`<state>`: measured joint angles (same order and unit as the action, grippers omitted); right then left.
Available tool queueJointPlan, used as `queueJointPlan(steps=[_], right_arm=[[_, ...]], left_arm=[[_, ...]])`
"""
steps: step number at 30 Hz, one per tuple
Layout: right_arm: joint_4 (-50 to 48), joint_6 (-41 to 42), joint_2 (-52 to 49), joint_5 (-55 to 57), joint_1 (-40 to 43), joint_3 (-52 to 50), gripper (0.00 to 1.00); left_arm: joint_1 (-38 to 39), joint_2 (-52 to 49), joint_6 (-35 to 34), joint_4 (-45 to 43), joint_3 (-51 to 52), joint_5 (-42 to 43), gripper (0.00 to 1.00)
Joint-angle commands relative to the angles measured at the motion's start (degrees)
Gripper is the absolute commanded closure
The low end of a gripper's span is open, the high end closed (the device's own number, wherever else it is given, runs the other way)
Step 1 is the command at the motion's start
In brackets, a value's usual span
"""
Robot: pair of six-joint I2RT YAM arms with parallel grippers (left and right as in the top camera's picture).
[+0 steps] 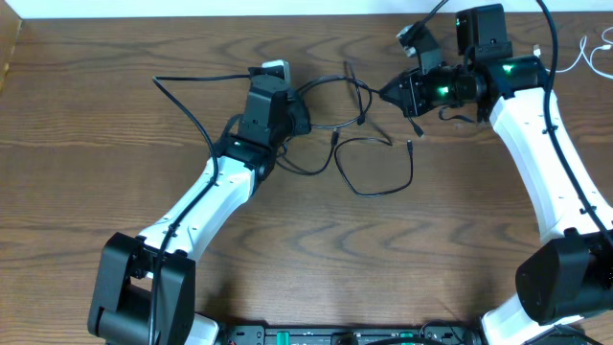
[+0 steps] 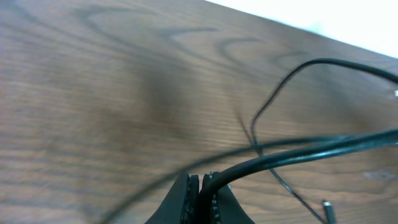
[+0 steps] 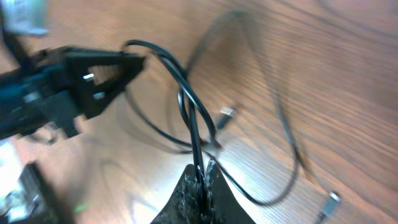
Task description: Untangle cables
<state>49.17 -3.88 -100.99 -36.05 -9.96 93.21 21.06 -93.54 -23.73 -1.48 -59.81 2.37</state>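
Note:
A thin black cable hangs in loose loops above the wooden table between my two grippers. My left gripper is shut on one stretch of it; the left wrist view shows the cable running out of the shut jaws. My right gripper is shut on another stretch; the right wrist view shows the cable rising from the jaws toward the left gripper. Small plug ends lie free on the table. A white cable lies apart at the far right back edge.
The wooden table spreads out to the left and front. A thicker black arm wire curves through the air left of the left arm and over it. The back table edge meets a white wall.

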Motion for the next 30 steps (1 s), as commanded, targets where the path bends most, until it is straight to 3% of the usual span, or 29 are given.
queueJointPlan(steps=[1, 6, 10, 19, 22, 30], right_arm=[[1.2, 4.6, 0.1, 10.6, 1.3, 0.2, 0.99], [2.6, 9.2, 0.1, 21.2, 2.1, 0.2, 0.99], [3.0, 9.4, 0.1, 23.1, 2.1, 0.2, 0.99], [-2.3, 3.8, 0.1, 5.0, 2.0, 0.2, 0.55], [-5.2, 4.6, -0.3, 1.7, 1.6, 0.2, 0.46], [-10.0, 8.2, -4.6, 0.5, -0.9, 0.2, 0.36]], left_arm=[[-0.5, 1.9, 0.2, 1.6, -0.4, -5.9, 0.93], [-0.5, 5.7, 0.3, 2.5, -0.4, -5.9, 0.93], [-0.5, 9.4, 0.9, 2.7, -0.4, -3.8, 0.93], [-0.4, 16.2, 1.0, 0.9, -0.4, 14.5, 0.92], [-0.4, 18.1, 1.0, 0.3, -0.4, 19.3, 0.93], [-0.4, 22.0, 1.0, 0.4, -0.4, 26.3, 0.92]])
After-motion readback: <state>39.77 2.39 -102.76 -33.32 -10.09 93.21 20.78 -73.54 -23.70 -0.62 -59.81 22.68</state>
